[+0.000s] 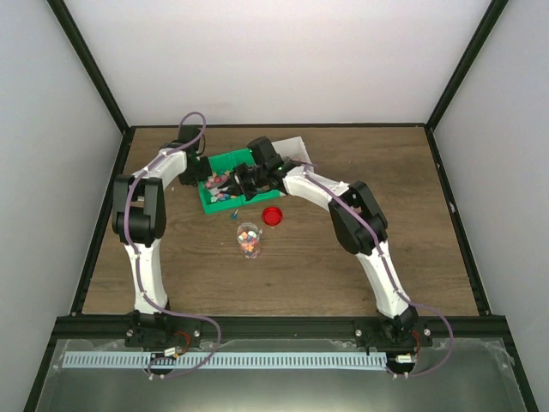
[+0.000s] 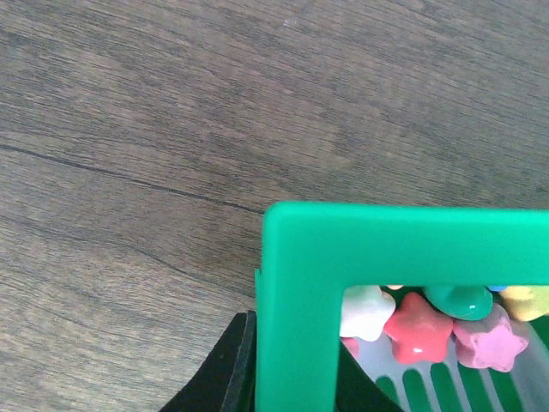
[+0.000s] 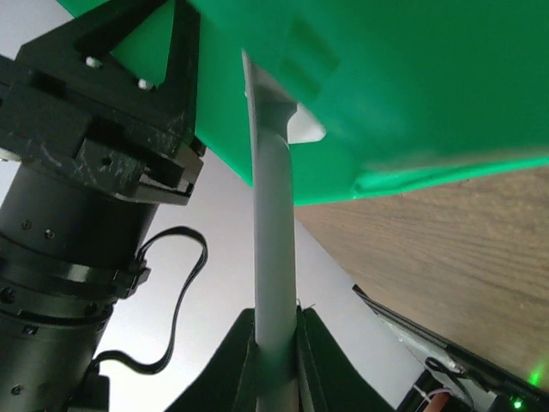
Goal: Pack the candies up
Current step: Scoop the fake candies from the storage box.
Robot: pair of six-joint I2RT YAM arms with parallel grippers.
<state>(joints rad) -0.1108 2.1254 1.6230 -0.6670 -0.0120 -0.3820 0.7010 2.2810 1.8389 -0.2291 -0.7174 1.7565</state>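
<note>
The task is part done. The jar (image 1: 249, 239) stands on the surface (image 1: 360, 266) in front of the arms, and it has some candies in it. It does not look full, though it is too small to be sure. The red lid (image 1: 272, 215) lies just beside the jar, so the jar is not closed yet.

Most of the candies (image 2: 418, 331) are in the green bin (image 2: 343, 236), at the back of the surface. They look like little stars, pink, red, white, yellow and green.

The left pincer (image 2: 296, 390) pinches the wall of the bin at a corner, with one finger outside and one inside. The bin looks tipped up a bit.

The right pincer (image 3: 275, 348) is pressed tight on the handle of the white scoop (image 3: 273, 223). The scoop reaches into the bin, in among the candies.

I think the step now is to scoop up more candies. What is left: lift a scoopful, carry it over to the jar, pour it in, and do that again until the bin is done. Then the lid may go on.
</note>
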